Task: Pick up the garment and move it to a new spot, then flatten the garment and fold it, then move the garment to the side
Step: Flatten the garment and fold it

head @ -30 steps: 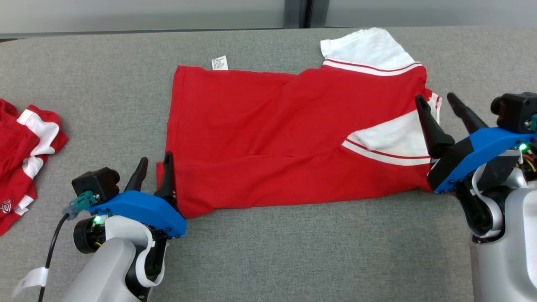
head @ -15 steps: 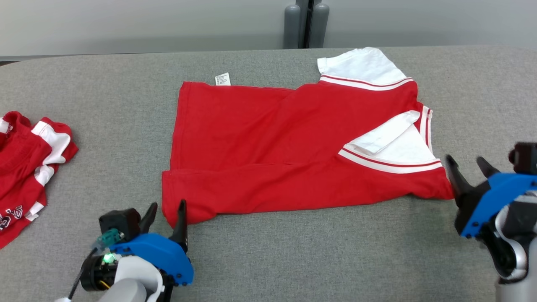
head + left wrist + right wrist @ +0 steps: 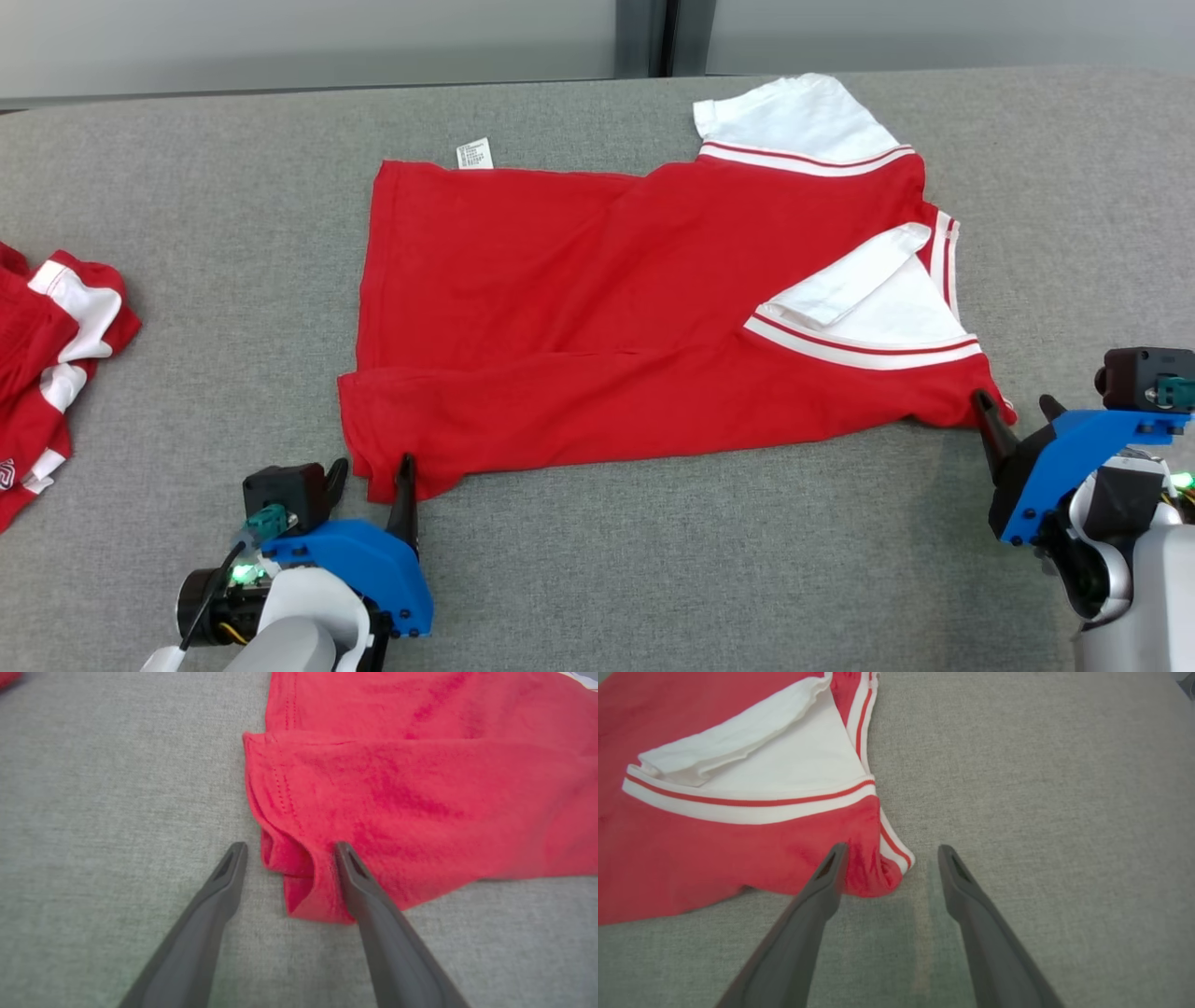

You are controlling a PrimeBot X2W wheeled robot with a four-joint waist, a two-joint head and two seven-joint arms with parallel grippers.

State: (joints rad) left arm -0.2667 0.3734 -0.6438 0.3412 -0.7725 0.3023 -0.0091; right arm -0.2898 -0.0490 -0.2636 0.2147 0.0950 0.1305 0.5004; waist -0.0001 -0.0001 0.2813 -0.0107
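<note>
Two sets of jaws, both spread wide, nothing held. Red cloth T-shirt with white sleeves and striped trim (image 3: 579,308) lies half-folded on the grey fabric tabletop (image 3: 653,560). One near corner sits between the jaws of the left gripper (image 3: 372,464), the other just inside those of the right gripper (image 3: 1013,401). Risk: a finger on each side overlaps cloth, so a sideways move could drag a corner and spoil the fold, and a pinch may catch one layer only. Both arms low, fingers tilted down at the table.
</note>
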